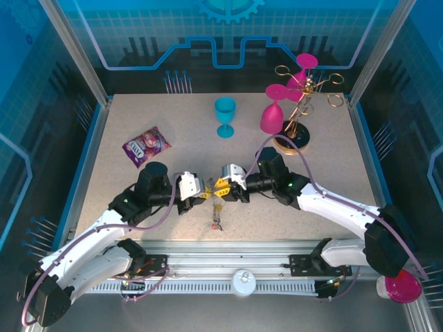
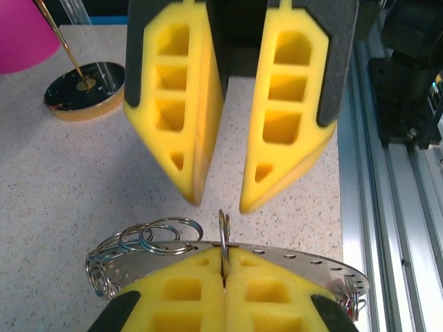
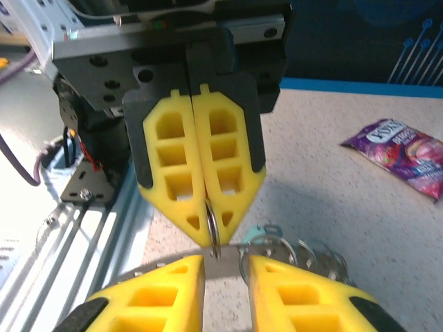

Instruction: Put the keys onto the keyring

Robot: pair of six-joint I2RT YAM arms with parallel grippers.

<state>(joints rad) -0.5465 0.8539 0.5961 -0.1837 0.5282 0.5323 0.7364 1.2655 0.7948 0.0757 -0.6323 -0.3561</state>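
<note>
The bench (image 1: 332, 166) is the biggest thing here and much of it is bare. The glass rack (image 1: 302, 104) with its pink goblets, the teal goblet (image 1: 225, 115) and the purple snack packet (image 1: 146, 146) all sit well apart from me toward the far side, so I judge there is room to swing sideways and forward. The near edge is the tight side (the metal rail (image 1: 228, 252) runs close behind my work).

The keyring (image 2: 297, 261) is between my two arms, over the near middle of the bench. My left jaws are closed hard on one of its small loops (image 2: 223, 235), standing upright at their tips. My right jaws face them, parted, gripping nothing. The ring looks thin, stiff and slick, so I judge the flat rim the place to pinch.

The keys (image 1: 218, 220) are just below the ring; I cannot tell whether they hang or lie. They look tiny, light and apt to slip, and are best taken by the heads.
</note>
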